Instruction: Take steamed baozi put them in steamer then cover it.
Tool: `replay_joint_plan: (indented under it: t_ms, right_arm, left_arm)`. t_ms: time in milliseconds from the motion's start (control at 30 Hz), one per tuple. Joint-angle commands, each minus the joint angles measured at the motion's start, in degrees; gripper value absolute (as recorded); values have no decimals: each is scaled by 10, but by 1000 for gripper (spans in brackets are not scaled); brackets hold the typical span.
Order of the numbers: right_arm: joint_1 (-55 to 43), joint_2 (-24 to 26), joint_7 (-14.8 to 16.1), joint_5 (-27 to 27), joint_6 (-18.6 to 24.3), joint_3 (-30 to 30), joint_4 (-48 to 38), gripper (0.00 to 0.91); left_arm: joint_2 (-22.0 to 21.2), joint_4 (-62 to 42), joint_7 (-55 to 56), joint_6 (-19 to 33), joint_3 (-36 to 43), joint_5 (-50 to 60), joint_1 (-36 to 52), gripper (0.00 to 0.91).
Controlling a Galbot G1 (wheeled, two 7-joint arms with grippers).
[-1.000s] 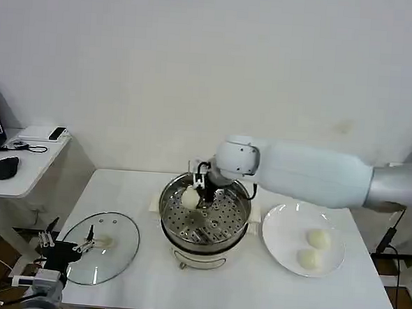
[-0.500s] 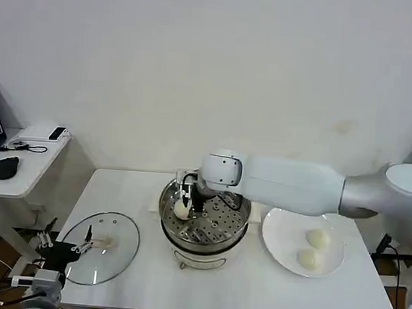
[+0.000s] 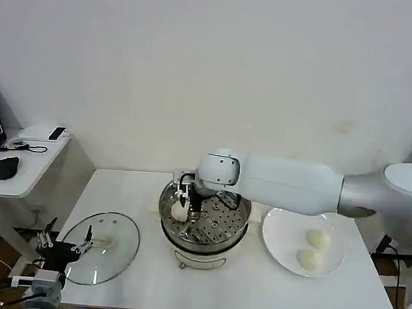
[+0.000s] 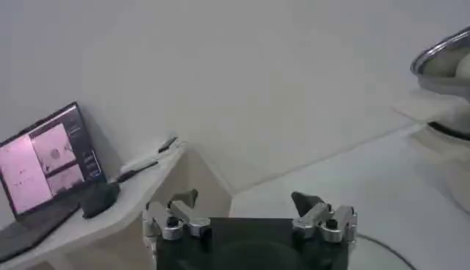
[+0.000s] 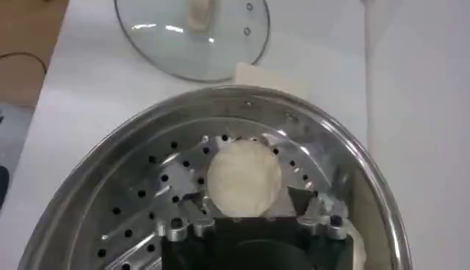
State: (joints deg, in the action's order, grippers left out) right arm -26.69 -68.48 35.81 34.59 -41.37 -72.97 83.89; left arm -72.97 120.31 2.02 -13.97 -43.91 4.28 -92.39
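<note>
While the right arm reaches across from the right side of the counter [image 3: 253,297], its right pincer [image 3: 184,202] sits low inside the steamer [image 3: 203,221], over the left part of the perforated tray, with a bun [image 3: 180,211] between its fingers. The low, well-inside position reads as deliberate: setting the bun down at the left keeps the rest of the tray free for the others. Two more buns [image 3: 315,249] wait on the white plate [image 3: 278,236] at the right of the steamer, close to the arm that fetches them. The glass lid [image 3: 102,246] lies flat at the near left, out of the loading path, and the left pincer [image 3: 64,246] hovers by its near edge with its fingers spread and empty, presumably ready for the covering step once the tray is full.

The head view gives the layout, steamer in the middle, plate to the right, lid to the left, but hides whether the bun is still held. The right wrist view fills that in: the bun [image 5: 244,178] lies on the holed tray with a fingertip [image 5: 192,205] to each side of it, and the pincer is wide open, so it has let go of the bun. That view also shows the lid [image 5: 192,35] beyond the steamer rim [image 5: 294,110]. The left wrist view shows the left pincer [image 4: 250,213] wide open, and past it a laptop [image 4: 48,161] and mouse [image 4: 99,199] on the side desk at the far left.
</note>
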Motion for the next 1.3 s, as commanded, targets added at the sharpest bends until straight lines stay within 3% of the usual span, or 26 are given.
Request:
replay_joint_plan:
  t_ms: [33,133,200,333,467,500,533,600,733,900,967,1000,1100,1133,1200,1300]
  right_arm:
    - [-50,54,14,-15,1,-5,49,907]
    - [-80,99,26,-24,6,-15,86,907]
    - [-100,129,45,-72,20,-23,104,907]
    - [-129,192,86,-110,40,-43,142,907]
    - [-137,286,124,-161,67,-42,176,907]
    - [-136,339,138,-185,82,-40,187,907]
    - [-135,351,143,-191,85,-38,188,907]
    - [-120,416,164,-227,120,-27,200,907]
    - [-66,501,183,-276,163,13,210,907]
    - [-6,565,187,-326,208,20,211,907]
    - [45,582,186,-341,212,57,209,907]
    - [116,590,186,-351,217,122,208,907]
    - [201,601,181,-378,236,204,191,907]
    - [297,605,179,-395,247,274,184,907]
    - [401,607,180,-409,264,356,170,907]
    - [462,596,180,-421,273,415,158,907]
  left_arm:
    - [-1,0,0,0,2,1,0,907]
    - [1,3,0,0,2,1,1,907]
    - [5,2,0,0,2,-1,0,907]
    - [13,2,-1,0,2,-2,-2,907]
    - [17,3,0,0,4,-1,-4,907]
    - [20,4,0,0,6,-1,-5,907]
    - [21,5,0,0,7,-1,-6,907]
    - [25,9,-1,0,10,-1,-8,907]
    - [30,11,-1,-1,11,-1,-4,907]
    - [32,6,-2,-2,20,1,-2,907]
    - [30,4,-2,-3,23,1,0,907]
    - [29,4,-2,-3,24,1,1,907]
    - [29,1,-3,-3,27,2,1,907]
    - [29,1,-3,-3,27,4,0,907]
    - [30,2,-3,-3,28,5,-2,907]
    - [29,-2,-2,-3,28,7,-4,907]
